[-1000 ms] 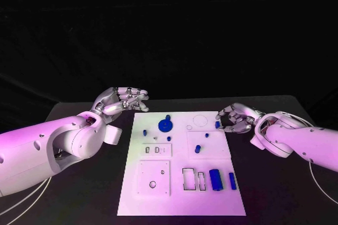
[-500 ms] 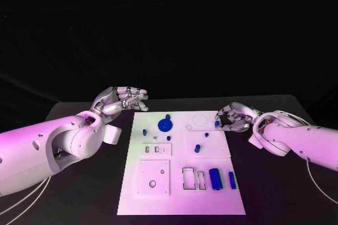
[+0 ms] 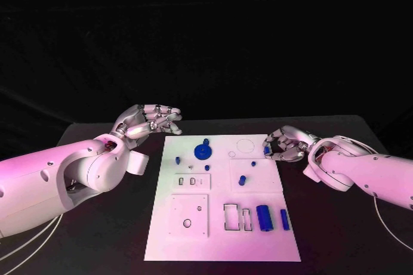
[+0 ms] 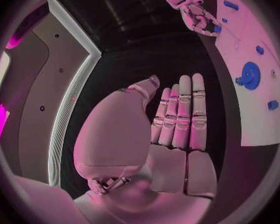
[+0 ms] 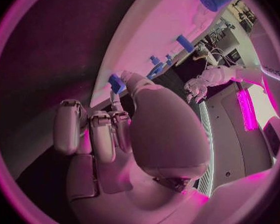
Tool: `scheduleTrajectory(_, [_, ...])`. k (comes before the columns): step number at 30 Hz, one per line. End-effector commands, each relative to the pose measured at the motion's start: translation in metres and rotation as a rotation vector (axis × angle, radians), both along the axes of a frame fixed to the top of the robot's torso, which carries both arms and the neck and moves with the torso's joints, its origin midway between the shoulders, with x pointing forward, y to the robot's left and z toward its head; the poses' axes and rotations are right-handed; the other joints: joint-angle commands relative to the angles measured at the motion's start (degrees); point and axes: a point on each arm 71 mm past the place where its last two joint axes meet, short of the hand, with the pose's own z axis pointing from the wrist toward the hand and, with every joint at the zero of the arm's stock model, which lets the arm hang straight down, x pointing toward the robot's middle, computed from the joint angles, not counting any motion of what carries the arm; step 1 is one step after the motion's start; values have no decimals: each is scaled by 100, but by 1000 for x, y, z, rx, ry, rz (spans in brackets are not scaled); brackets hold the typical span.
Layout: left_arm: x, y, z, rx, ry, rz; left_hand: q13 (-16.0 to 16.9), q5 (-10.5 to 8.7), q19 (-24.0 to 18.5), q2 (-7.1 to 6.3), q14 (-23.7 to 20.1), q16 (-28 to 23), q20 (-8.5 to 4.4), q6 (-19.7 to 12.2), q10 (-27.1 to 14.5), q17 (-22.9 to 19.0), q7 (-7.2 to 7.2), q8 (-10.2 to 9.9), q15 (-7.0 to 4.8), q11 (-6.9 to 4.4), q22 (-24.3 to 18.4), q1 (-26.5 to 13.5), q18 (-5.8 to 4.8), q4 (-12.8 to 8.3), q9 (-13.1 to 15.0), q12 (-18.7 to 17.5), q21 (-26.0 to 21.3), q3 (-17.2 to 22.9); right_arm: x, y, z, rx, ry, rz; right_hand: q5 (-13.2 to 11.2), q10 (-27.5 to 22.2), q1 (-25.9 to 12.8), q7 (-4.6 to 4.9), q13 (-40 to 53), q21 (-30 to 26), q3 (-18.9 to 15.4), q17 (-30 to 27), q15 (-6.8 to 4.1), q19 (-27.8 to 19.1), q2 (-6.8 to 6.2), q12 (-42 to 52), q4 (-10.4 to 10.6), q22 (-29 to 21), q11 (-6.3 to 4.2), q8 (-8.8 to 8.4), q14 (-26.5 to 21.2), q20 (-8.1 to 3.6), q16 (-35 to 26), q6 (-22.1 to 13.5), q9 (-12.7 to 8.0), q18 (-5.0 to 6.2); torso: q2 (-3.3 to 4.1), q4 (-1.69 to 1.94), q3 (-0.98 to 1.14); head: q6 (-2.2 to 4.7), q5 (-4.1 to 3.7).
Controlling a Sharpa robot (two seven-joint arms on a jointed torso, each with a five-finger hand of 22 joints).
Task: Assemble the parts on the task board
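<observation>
The white task board (image 3: 222,239) lies in the middle of the black table. On it are a blue gear (image 3: 202,151), small blue pegs (image 3: 242,180), a thick blue cylinder (image 3: 264,218) and a slim blue bar (image 3: 284,219). My right hand (image 3: 286,145) sits at the board's far right edge and pinches a small blue part (image 3: 268,150) between thumb and fingertip; the part (image 5: 117,83) shows at the fingertips in the right wrist view. My left hand (image 3: 151,121) hovers off the board's far left corner, fingers (image 4: 180,114) stretched out and holding nothing.
Rectangular cut-outs (image 3: 232,218) and a square plate with holes (image 3: 188,215) mark the board's near half. A ring outline (image 3: 245,146) lies near the far edge. Bare black table (image 3: 344,227) runs along both sides of the board.
My right hand with the small blue part has stayed at the board's right edge. The left hand stays where it was.
</observation>
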Motion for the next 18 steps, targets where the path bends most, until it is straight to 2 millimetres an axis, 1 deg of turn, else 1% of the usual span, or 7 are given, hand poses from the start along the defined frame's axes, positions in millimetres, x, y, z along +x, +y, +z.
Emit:
scheduleTrajectory(1, [-1, -2, 1, -10, -3, -19, 8, 4, -45, 0, -47, 22, 5, -10, -34, 10, 11, -26, -6, 18, 1, -49, 4, 5, -3, -29, 14, 40, 0, 1, -2, -10, 9, 6, 14, 375, -30, -3, 1182, 22, 41, 1283, -10, 44, 33, 37, -3, 128, -23, 36, 550, -2, 8, 56, 10, -40, -3, 0, 7, -12, 2])
scheduleTrajectory(6, [-1, -2, 1, -9, -2, -18, 8, 4, -45, 0, -47, 22, 5, -10, -34, 10, 11, -26, -6, 18, 1, -49, 4, 5, -3, -29, 14, 40, 0, 1, -1, -5, 5, 5, 13, 386, -51, -21, 1197, 32, 92, 1296, -22, 52, 59, 50, 10, 142, -39, 46, 553, -13, 12, 113, 15, -43, -4, -3, 7, -11, 0])
scheduleTrajectory(9, [-1, -2, 1, -9, -2, -18, 8, 4, -45, 0, -47, 22, 5, -10, -34, 10, 11, -26, -6, 18, 1, -49, 4, 5, -3, -29, 14, 40, 0, 1, -1, 0, 1, 5, 13, 395, -66, -46, 1207, 44, 168, 1305, -41, 64, 101, 60, 16, 160, -61, 63, 555, -29, 14, 191, 24, -47, -4, -6, 12, -10, 5])
scheduleTrajectory(14, [-1, -2, 1, -10, -2, -19, 8, 3, -66, 1, -73, 27, 11, -12, -38, 22, 16, -31, -1, 22, -3, -50, 6, -4, -2, -29, 14, 50, 0, 1, -1, 4, -3, 0, 8, 425, -78, -144, 1244, 75, 406, 1329, -109, 91, 288, 94, -3, 205, -144, 164, 560, -85, 20, 451, 76, -55, -5, -3, 12, -13, 2])
scheduleTrajectory(15, [-1, -2, 1, -10, -2, -19, 8, 3, -66, 1, -73, 27, 11, -12, -38, 22, 16, -31, -1, 22, -3, -50, 6, -4, -2, -29, 14, 50, 0, 1, 0, 5, -5, -2, 9, 428, -75, -155, 1248, 80, 432, 1329, -118, 95, 304, 97, -12, 211, -154, 174, 560, -92, 20, 470, 82, -56, -2, -1, 12, -17, -2])
scheduleTrajectory(16, [-1, -2, 1, -10, -2, -19, 8, 3, -66, 1, -73, 27, 11, -12, -38, 22, 16, -31, -1, 22, -3, -50, 6, -4, -2, -29, 14, 50, 0, 1, 0, 6, -6, -4, 15, 434, -47, -188, 1256, 90, 526, 1341, -144, 104, 350, 104, -47, 225, -184, 211, 563, -115, 23, 535, 103, -59, -2, -1, 13, -18, -2])
scheduleTrajectory(18, [-1, -2, 1, -10, -2, -19, 8, 3, -66, 1, -73, 27, 11, -12, -38, 22, 16, -31, -1, 22, -3, -50, 6, -4, -2, -29, 14, 50, 0, 0, 0, 7, -9, -7, 13, 437, -56, -215, 1259, 97, 609, 1343, -166, 111, 370, 106, -77, 237, -210, 247, 563, -138, 23, 584, 127, -62, -2, -1, 12, -18, -2])
